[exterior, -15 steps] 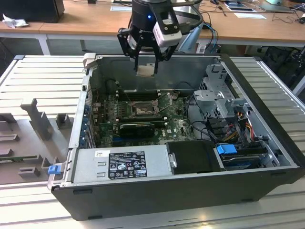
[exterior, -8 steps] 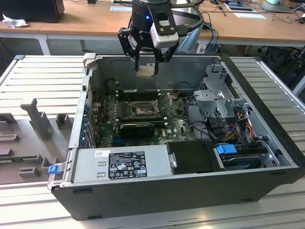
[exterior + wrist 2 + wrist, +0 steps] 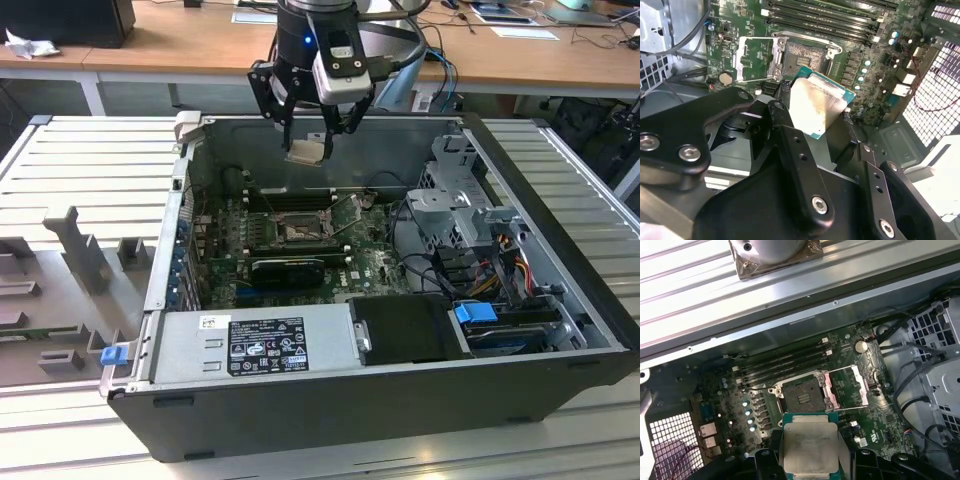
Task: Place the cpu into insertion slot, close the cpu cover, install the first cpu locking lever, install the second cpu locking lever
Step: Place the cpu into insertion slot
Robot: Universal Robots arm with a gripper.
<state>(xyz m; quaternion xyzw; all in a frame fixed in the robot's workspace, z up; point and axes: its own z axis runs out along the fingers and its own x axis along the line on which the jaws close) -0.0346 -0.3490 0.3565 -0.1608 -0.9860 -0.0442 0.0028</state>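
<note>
My gripper (image 3: 308, 148) is shut on the cpu (image 3: 305, 151), a small silvery square chip with a green edge, held by two opposite sides. It hangs above the open computer case, over the back part of the motherboard. In both wrist views the cpu (image 3: 820, 102) (image 3: 810, 447) sits between the black fingers (image 3: 781, 120), well above the board. The insertion slot (image 3: 298, 232) (image 3: 805, 55) (image 3: 802, 395) lies below with nothing in it. The cpu cover (image 3: 756, 59) (image 3: 850, 387) is swung open beside the slot.
The black case (image 3: 400, 400) lies open on a ribbed metal table. Inside are a grey power supply box (image 3: 255, 340), a long black card (image 3: 290, 268), memory slots (image 3: 785, 362), a drive cage (image 3: 460, 200) and loose cables (image 3: 500, 250). A grey fixture (image 3: 80, 250) stands at the exterior view's left.
</note>
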